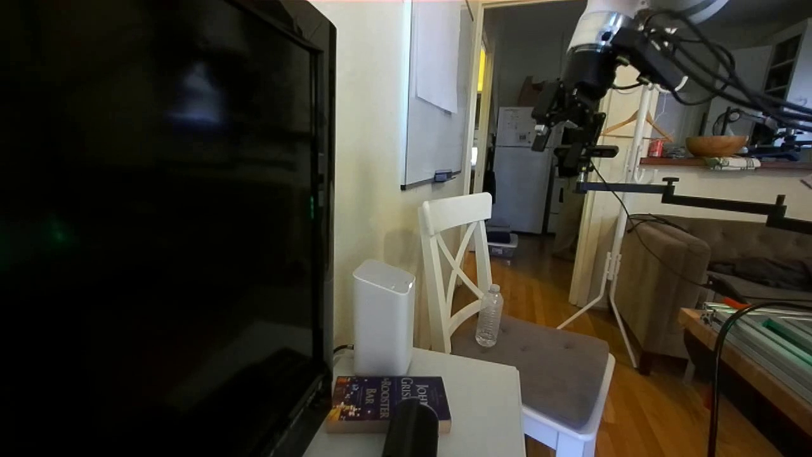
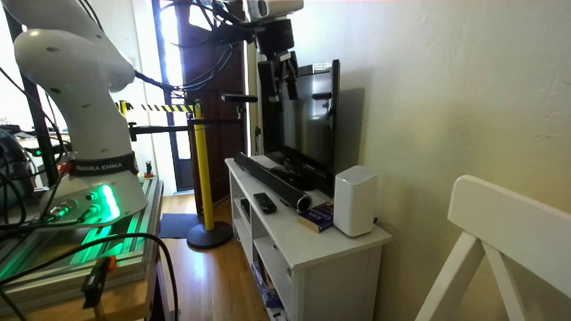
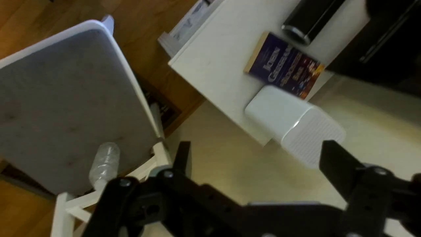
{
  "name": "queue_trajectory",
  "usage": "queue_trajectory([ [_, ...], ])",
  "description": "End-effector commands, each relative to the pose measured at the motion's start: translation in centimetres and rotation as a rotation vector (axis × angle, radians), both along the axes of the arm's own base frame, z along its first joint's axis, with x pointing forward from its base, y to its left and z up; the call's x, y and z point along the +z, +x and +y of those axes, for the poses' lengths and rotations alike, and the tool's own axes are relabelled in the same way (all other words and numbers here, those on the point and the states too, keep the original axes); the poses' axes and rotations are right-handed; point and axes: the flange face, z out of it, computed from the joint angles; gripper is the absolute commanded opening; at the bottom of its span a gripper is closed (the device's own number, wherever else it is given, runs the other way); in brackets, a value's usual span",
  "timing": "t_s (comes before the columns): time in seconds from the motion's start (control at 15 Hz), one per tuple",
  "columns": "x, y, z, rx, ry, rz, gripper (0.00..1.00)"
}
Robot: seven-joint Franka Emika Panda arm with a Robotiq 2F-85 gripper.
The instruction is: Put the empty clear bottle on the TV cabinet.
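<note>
Wrist view: the pincer has its two fingers wide apart; its dark linkage is cut off by the lower edge. To its left and well below it, the clear bottle stands on the grey seat of the white chair; the bottle's neck end meets the chair's back and is hard to make out. Beyond the pincer lies the bench, a white TV cabinet, bearing a white column whose edge a fingertip partly covers, a paperback with blurred lettering, a black bar cut off by the upper edge, and a black television cut off at the right.

In an exterior view the bottle appears upright, below the pincer; the dark fingers merge with a black device beside them, and only one end of the bench shows. In an exterior view the chair, right of the pincer and lower, is cropped to its back; shelf items in the bench are too small to tell.
</note>
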Motion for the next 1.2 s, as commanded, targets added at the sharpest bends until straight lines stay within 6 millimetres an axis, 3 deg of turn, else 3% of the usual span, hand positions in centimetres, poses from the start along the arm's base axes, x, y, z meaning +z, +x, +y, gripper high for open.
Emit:
queue_trajectory([
  [0.0, -3.0, 1.3, -6.3, -0.153, -0.124, -0.044, 1.00],
  [0.07, -1.5, -0.1, -3.8, -0.094, -0.066, -0.040, 1.00],
  [0.2, -2.6, 0.0, -4.6, -0.108, -0.072, -0.027, 1.00],
  [0.47, -2.0, 0.1, -4.0, -0.095, -0.076, -0.040, 1.00],
  [0.67, -3.6, 2.3, -7.3, -0.215, -0.104, -0.039, 1.00],
  [1.13, -8.7, 6.9, -17.1, -0.448, -0.095, -0.028, 1.00],
])
